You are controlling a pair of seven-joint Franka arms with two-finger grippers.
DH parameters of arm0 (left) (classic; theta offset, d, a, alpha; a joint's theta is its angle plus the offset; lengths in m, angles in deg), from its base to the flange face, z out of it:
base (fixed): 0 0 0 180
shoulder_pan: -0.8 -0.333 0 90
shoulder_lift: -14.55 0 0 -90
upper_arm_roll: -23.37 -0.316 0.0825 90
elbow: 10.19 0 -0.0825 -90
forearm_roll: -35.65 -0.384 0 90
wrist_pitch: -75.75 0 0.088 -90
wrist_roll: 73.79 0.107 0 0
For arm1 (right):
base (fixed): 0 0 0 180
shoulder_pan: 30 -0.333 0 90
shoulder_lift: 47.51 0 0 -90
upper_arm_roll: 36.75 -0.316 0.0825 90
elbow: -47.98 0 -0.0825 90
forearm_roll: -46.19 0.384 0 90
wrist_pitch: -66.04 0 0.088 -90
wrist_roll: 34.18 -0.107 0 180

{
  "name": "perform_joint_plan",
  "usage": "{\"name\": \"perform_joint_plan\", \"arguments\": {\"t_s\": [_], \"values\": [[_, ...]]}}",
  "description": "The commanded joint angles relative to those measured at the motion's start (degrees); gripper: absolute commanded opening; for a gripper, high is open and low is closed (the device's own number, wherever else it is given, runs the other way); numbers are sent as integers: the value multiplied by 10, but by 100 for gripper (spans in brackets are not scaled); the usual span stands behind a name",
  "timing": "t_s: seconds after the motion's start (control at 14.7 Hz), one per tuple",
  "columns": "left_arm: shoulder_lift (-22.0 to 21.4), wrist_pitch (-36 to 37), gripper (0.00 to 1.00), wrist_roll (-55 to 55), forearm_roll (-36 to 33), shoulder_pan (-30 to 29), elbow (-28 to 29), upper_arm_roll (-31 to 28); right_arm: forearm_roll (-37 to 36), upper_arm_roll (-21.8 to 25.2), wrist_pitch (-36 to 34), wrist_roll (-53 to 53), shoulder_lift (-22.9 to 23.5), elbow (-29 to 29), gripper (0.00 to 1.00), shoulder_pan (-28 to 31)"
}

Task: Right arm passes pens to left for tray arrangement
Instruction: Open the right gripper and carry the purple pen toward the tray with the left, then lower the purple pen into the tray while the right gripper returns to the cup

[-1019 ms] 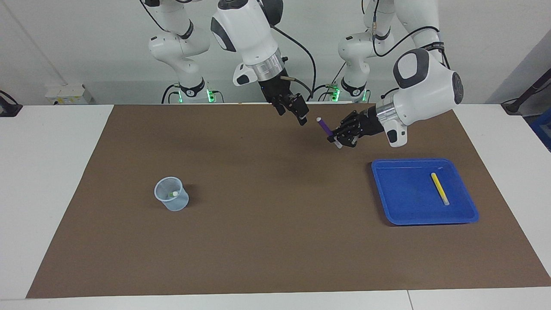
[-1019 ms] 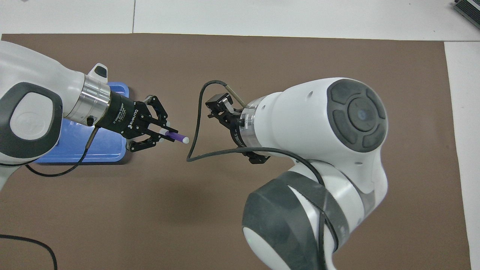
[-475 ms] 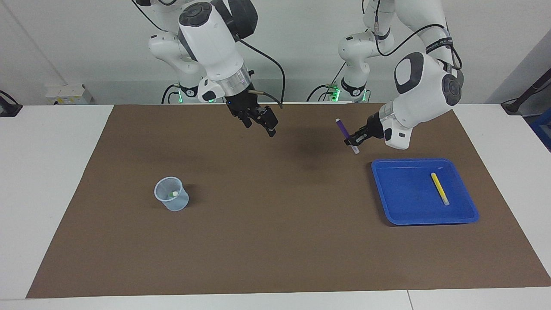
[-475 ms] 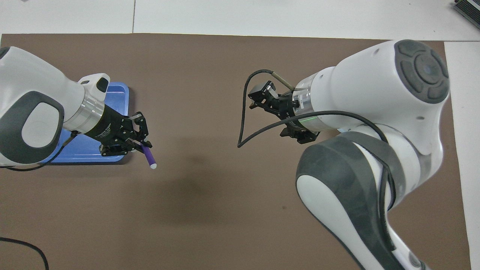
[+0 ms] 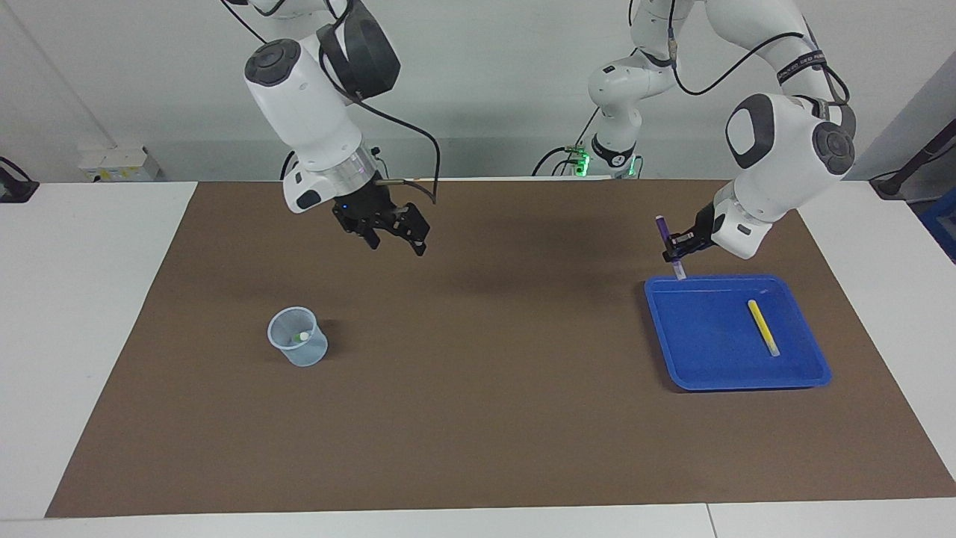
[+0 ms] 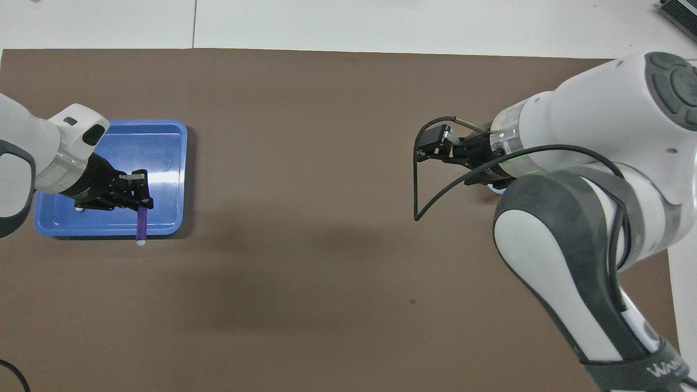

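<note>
Since a second ago both of our arms have swung apart: our left gripper [image 5: 678, 248] has carried the purple pen [image 5: 662, 230] from mid-desk to the tray [image 5: 717, 373], and our right gripper [image 5: 396, 232] has pulled away toward the cup [image 5: 297, 347]. Our left jaws are pressed together on the purple pen, which is tilted well over toward level, its purple end over the tray's rim on the side nearer to us; in the overhead view the pen [image 6: 141, 223] crosses that rim. Our right jaws are spread and hold nothing; they hang over bare brown mat [image 5: 478, 418], beside the cup, toward mid-desk. The tray sits toward our left arm's end of the desk [image 5: 89, 314], with the yellow pen [image 5: 763, 327] lying flat inside it. The clear cup stands toward our right arm's end of the mat, well apart from the tray, and a green pen [image 5: 302, 338] shows inside it.
</note>
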Motion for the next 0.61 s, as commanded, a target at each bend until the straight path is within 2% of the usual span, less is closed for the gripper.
{"name": "perform_joint_plan", "arguments": {"t_s": [0.0, 0.14, 0.2, 0.34, 0.54], "values": [[-20, -63, 0, 47, -27, -26, 50, 2, -8, -6, 10, 107, -30, 45, 100, 34], [0, -101, 0, 102, -40, -55, 61, 2, -17, -6, 12, 169, -24, 44, 100, 37], [10, -122, 0, 128, -73, -62, 60, 2, -48, -7, 10, 210, -20, 44, 100, 37], [32, -152, 0, 138, -127, -65, 51, 2, -97, -8, -2, 261, -12, 40, 100, 34], [81, -187, 0, 156, -172, -71, 25, 2, -123, -7, -25, 327, 2, 34, 100, 39]]}}
